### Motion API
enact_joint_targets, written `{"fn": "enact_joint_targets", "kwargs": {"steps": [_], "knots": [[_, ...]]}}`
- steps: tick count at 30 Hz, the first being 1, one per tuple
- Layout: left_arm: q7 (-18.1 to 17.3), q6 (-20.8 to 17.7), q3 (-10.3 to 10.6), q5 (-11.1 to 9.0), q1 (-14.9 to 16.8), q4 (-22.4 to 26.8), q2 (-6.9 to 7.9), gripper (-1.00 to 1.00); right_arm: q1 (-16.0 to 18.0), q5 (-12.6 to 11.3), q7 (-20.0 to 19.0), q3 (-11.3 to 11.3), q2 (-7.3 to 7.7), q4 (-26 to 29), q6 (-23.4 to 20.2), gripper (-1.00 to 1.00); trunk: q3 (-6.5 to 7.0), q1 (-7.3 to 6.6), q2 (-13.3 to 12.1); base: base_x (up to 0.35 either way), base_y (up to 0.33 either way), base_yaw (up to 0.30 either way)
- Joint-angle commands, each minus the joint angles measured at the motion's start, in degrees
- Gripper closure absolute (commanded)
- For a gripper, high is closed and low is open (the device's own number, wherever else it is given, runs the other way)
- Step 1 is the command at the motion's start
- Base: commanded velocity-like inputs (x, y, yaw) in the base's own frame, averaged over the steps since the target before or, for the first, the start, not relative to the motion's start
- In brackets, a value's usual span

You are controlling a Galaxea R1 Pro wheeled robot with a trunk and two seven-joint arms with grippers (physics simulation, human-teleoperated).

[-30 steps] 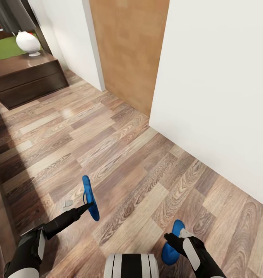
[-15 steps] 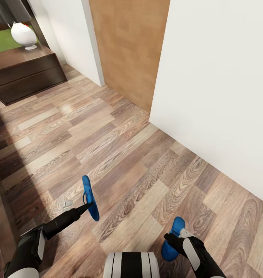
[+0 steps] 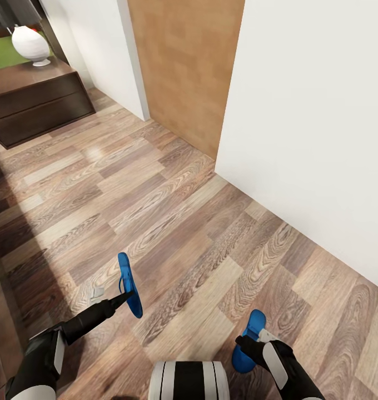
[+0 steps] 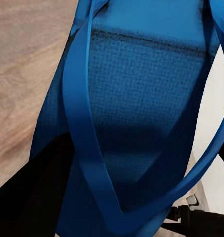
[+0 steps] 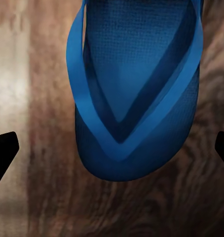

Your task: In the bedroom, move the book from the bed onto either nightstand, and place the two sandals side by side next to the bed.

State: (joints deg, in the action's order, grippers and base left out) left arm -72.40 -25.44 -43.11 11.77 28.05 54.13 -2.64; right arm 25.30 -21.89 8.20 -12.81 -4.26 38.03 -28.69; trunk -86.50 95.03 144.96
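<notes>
Two bright blue flat flip-flop sandals are in sight, one at each arm. The left sandal (image 3: 130,284) stands on edge, lifted off the grey-brown wood-plank floor (image 3: 172,222), with the dark tip of the left gripper (image 3: 128,296) closed against its near part. In the left wrist view the sandal (image 4: 136,113) sits so close that its heel and toe are cut off and a black finger (image 4: 28,197) is half hidden behind the straps. The right sandal (image 3: 249,341) is partly covered by the right gripper (image 3: 249,343); whether it hangs or lies on the boards cannot be told. From the right wrist the sandal (image 5: 136,94) shows its top side toward the camera, with the two black fingertips (image 5: 3,153) standing far apart at the frame edges, not touching it.

A white wall (image 3: 317,128) runs close along the right; a light brown wooden panel (image 3: 183,66) stands beyond it. Open floor stretches far left to one long low dark-brown cabinet (image 3: 33,105), cut off at the edge, bearing one white vase (image 3: 29,44).
</notes>
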Motion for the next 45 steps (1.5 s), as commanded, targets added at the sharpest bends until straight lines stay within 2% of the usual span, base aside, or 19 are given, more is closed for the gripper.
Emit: {"fn": "enact_joint_targets", "kwargs": {"steps": [1, 45], "knots": [[-0.47, -0.58, -0.31, 0.54, 0.08, 0.1, -0.08, 1.0, 0.01, -0.61, 0.42, -0.13, -0.05, 0.12, -0.23, -1.0, -0.04, -0.01, 0.02, 0.0, 0.0, 0.0], [-0.55, -0.58, -0.22, 0.54, 0.08, 0.1, -0.08, 1.0, 0.01, -0.61, 0.41, -0.11, -0.05, 0.12, -0.23, -1.0, -0.04, -0.01, 0.02, 0.042, 0.0, 0.0]]}}
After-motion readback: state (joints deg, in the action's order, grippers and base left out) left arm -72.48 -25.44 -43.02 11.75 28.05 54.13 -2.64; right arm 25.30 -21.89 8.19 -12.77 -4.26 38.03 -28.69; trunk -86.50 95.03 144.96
